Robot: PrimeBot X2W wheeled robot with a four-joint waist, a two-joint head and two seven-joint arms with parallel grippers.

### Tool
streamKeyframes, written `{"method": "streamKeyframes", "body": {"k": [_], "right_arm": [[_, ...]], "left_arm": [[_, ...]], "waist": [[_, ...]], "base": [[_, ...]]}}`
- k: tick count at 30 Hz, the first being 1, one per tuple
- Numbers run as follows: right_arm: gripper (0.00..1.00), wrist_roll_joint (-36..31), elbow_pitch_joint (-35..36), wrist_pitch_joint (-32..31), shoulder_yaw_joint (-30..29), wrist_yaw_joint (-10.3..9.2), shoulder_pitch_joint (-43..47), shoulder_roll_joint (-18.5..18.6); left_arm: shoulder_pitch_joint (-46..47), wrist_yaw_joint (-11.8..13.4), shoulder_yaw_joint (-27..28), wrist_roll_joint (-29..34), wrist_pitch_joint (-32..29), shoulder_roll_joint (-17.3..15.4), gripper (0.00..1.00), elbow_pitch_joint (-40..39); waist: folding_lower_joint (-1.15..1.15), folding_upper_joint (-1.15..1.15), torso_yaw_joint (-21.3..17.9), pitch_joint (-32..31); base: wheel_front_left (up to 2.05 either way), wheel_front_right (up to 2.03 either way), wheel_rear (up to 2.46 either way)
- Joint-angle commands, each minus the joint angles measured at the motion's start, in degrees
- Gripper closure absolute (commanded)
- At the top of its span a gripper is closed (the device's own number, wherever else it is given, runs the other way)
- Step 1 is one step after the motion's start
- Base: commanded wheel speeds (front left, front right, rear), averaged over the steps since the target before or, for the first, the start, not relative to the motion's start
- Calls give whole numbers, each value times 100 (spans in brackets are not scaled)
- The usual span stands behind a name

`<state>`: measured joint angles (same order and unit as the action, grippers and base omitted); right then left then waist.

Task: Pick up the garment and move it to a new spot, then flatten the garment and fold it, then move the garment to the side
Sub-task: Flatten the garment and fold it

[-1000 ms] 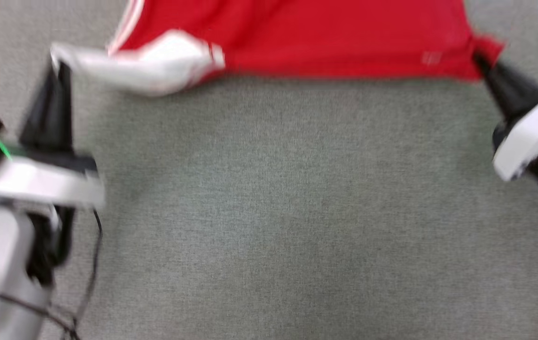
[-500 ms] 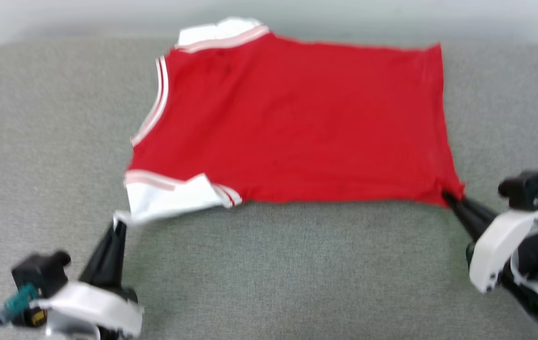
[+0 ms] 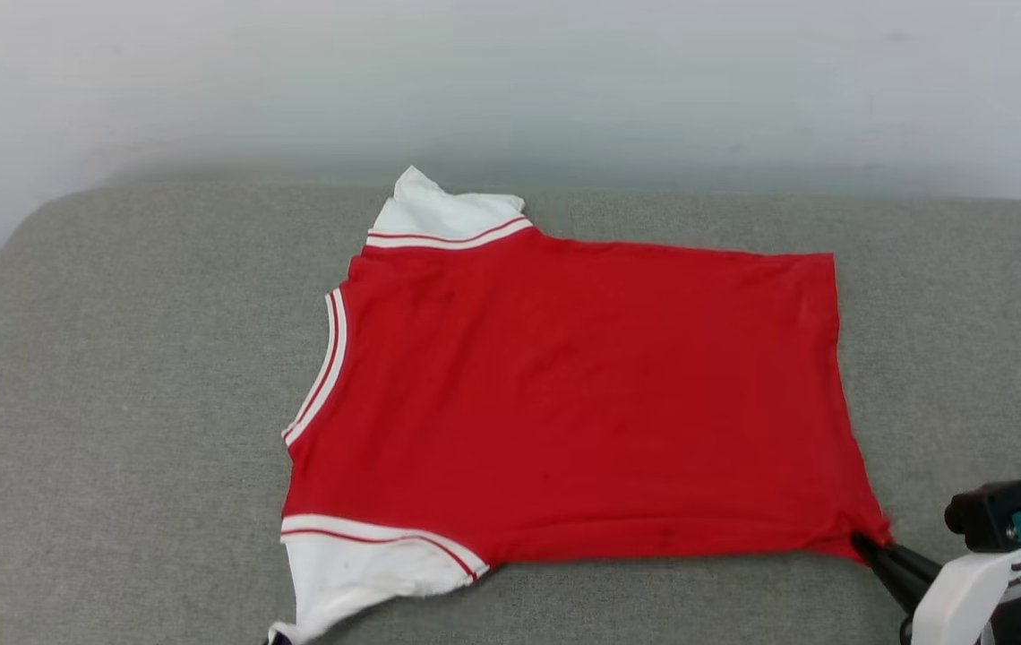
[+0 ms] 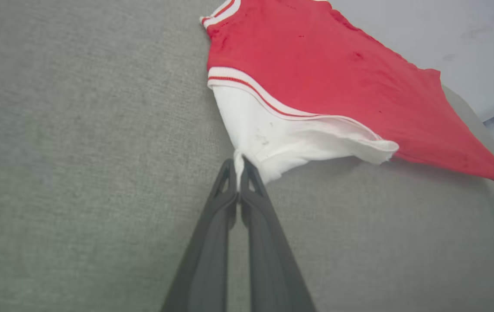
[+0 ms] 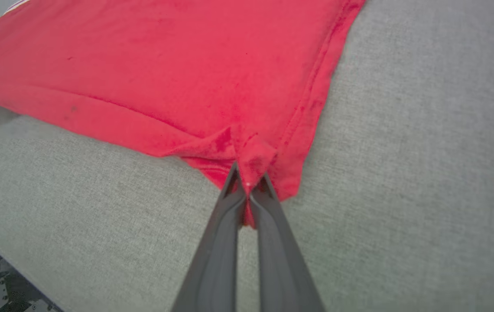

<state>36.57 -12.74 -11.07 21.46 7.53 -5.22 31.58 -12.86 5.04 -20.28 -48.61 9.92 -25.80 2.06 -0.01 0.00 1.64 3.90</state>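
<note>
Head view: garment (image 3: 564, 394) flat | left fingers (image 4: 208, 242) clamp sleeve (image 4: 273, 138) | right fingers (image 5: 214, 260) clamp hem corner (image 5: 251, 162)

The left gripper (image 4: 239, 162) is pinched tight on a white sleeve corner of the shirt (image 3: 564, 385), its two dark fingers pressed together. The right gripper (image 5: 247, 182) is clamped on the red hem corner (pale wrist (image 3: 967, 596) at lower right, green light lit), fingers angled up-left

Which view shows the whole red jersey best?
The head view: the jersey lies spread flat, nearly every edge visible. The left wrist view shows mainly its white sleeve; the right wrist view, its red hem corner.
</note>
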Motion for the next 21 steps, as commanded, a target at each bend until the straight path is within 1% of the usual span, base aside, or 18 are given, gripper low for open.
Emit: {"method": "streamKeyframes", "body": {"k": [1,3,11,16,21], "right_arm": [[100,64,-14,23,-27,-9,198,52],[100,118,-4,14,-22,-9,362,87],[100,271,77,-30,-70,-9,1038,220],[100,322,215,-12,-186,-9,1351,263],[100,374,405,-42,-316,-9,1526,169]], "left_arm": [[-204,-40,-44,-81,-69,-6,100,-11],[-375,-74,-87,-179,-176,-38,100,-43],[-841,-58,-209,-439,-524,-129,100,-170],[-974,15,-182,-488,-578,-193,100,-262],[-964,61,-135,-375,-470,-253,100,-341]], "waist": [[1,0,11,-139],[1,0,19,-210],[1,0,109,-388],[1,0,160,-405],[1,0,180,-394]], "base": [[0,0,0],[0,0,0],[0,0,0],[0,0,0],[0,0,0]]}}
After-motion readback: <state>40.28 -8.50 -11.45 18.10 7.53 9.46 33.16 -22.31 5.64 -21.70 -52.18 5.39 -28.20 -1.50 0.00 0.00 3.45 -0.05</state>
